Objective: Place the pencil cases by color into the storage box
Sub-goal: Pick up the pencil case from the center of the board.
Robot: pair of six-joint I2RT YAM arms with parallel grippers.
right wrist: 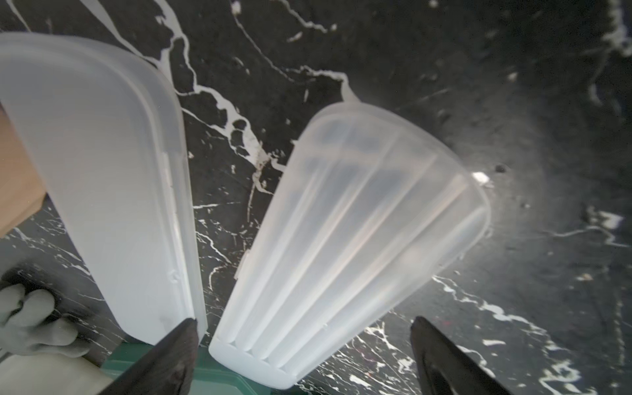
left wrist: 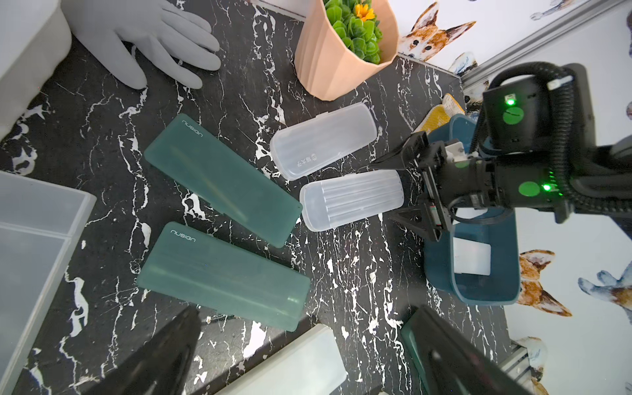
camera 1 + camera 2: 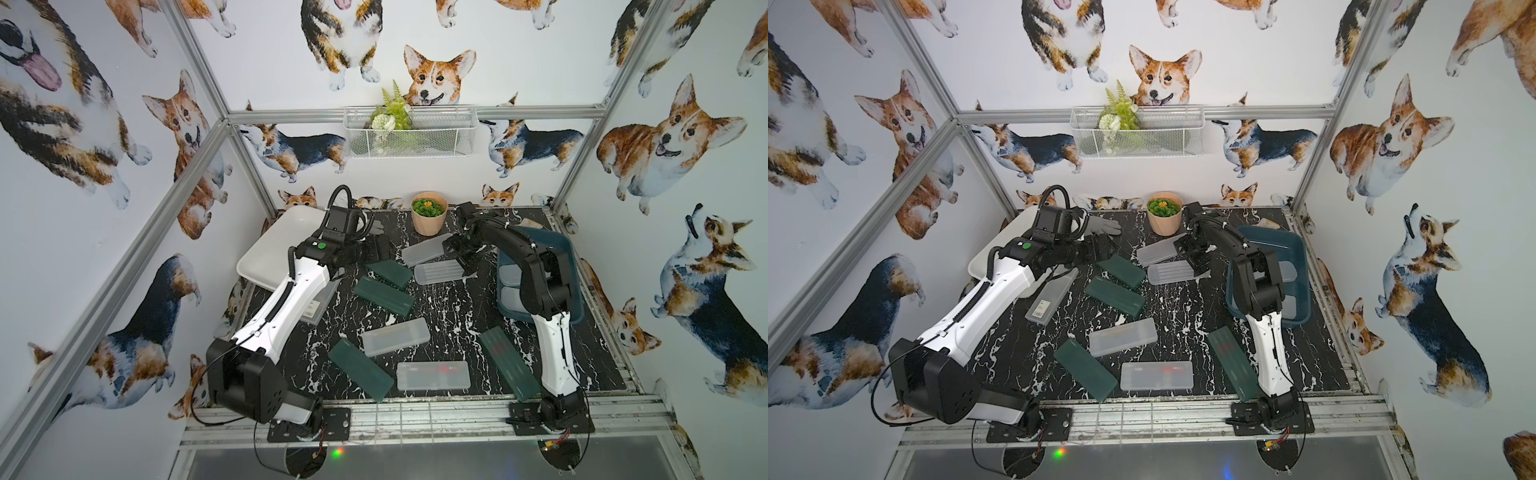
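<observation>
While four green cases [image 3: 384,295] and several clear ones lie loose on the worktop [image 3: 449,332], the step in hand looks like the pick-up of one more clear case. In both top views the right claw [image 3: 461,261] hangs low over the ribbed clear case [image 3: 436,274]. That case lies flat a little robot-ward of the plant pot [image 3: 429,218], just beside a smooth clear case [image 3: 424,249]. The teal tub [image 3: 575,270], on the pot's right-arm side, already has two clear cases [image 3: 510,276] in it. The white tub [image 3: 266,253], on the pot's other side, is partly hidden by the left arm, and the left claw [image 3: 384,249] hovers between it and the pot. In the left wrist view the left claw's fingers [image 2: 154,359] are spread wide with nothing between them. The right claw [image 2: 381,191] shows jaws wide open either side of the ribbed case's end, gripping nothing. In the right wrist view both fingertips [image 1: 186,328] flank that case [image 1: 359,239], neither visibly pressing it. Next, I judge, the right claw must settle lower, close across the case's width, then lift it and carry it to the teal tub.
</observation>
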